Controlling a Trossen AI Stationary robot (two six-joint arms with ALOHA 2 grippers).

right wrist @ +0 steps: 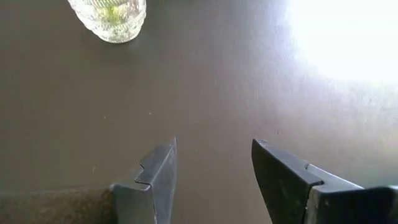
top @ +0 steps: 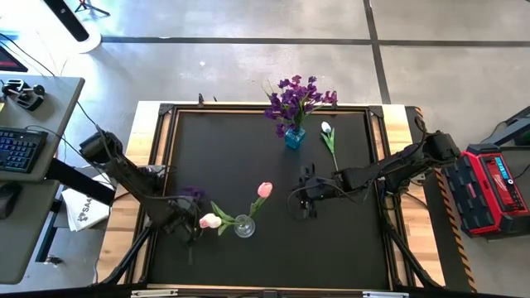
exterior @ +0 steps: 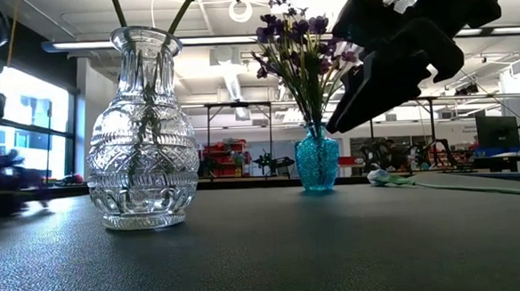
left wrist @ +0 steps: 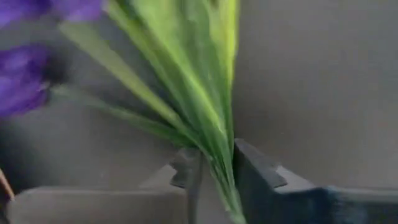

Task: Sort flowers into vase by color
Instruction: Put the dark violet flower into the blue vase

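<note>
A clear glass vase [top: 244, 225] [exterior: 143, 134] stands near the table's near edge and holds a pink tulip [top: 265, 189] and a pale pink-white tulip [top: 209, 221]. A small blue vase [top: 294, 137] [exterior: 317, 165] near the far edge holds several purple sprigs [top: 294, 98]. One white tulip [top: 327, 132] [exterior: 395, 178] lies flat on the mat beside the blue vase. My left gripper [top: 178, 213] [left wrist: 211, 158] is left of the clear vase, shut on a purple sprig [top: 192, 193]. My right gripper [top: 302, 201] [right wrist: 214, 149] hovers open over bare mat, right of the clear vase. My left gripper pinches the purple sprig between its two fingers at the green stem and leaf bases [left wrist: 219, 149], below the blooms. The leaves fan out past the fingertips and the purple blooms [left wrist: 25, 81] lie beyond them. Whether the sprig rests on the mat, I cannot tell.
The black mat [top: 248, 157] sits in a wooden frame [top: 157, 149]. Open mat lies between the two vases and in front of my right gripper. A desk with a keyboard [top: 21, 149] stands left of the table, and a red case [top: 493, 186] right of it.
</note>
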